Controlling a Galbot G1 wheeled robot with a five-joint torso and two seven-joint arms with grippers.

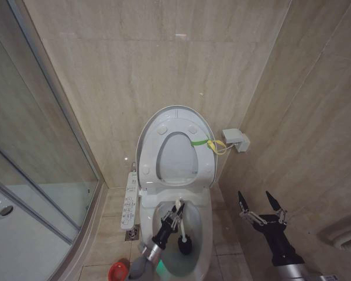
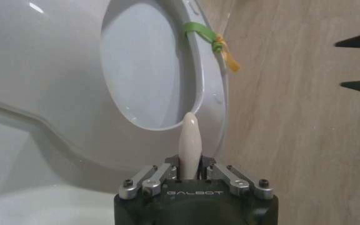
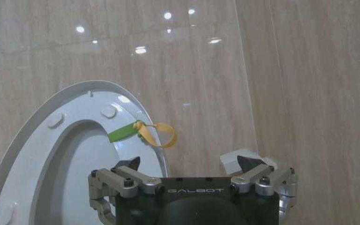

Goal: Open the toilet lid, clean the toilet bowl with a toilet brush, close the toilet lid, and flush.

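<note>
The toilet lid [image 1: 175,120] stands raised against the wall with the seat ring, a green-and-yellow band [image 1: 212,144] tied at its edge. Below it the toilet bowl [image 1: 202,225] lies uncovered. My left gripper [image 1: 174,213] is over the bowl, shut on the white handle of the toilet brush [image 1: 185,245], whose dark head is down inside the bowl. In the left wrist view the handle [image 2: 190,138] sticks out from my left gripper [image 2: 190,169] toward the lid [image 2: 42,70]. My right gripper [image 1: 261,205] hangs open to the right of the toilet, near the side wall; the right wrist view shows it [image 3: 189,164] facing the lid [image 3: 61,136].
A red brush holder [image 1: 118,271] sits on the floor left of the bowl. A control panel [image 1: 129,202] runs along the toilet's left side. The glass shower enclosure [image 1: 29,175] fills the left. A small white box [image 1: 236,140] is on the right wall.
</note>
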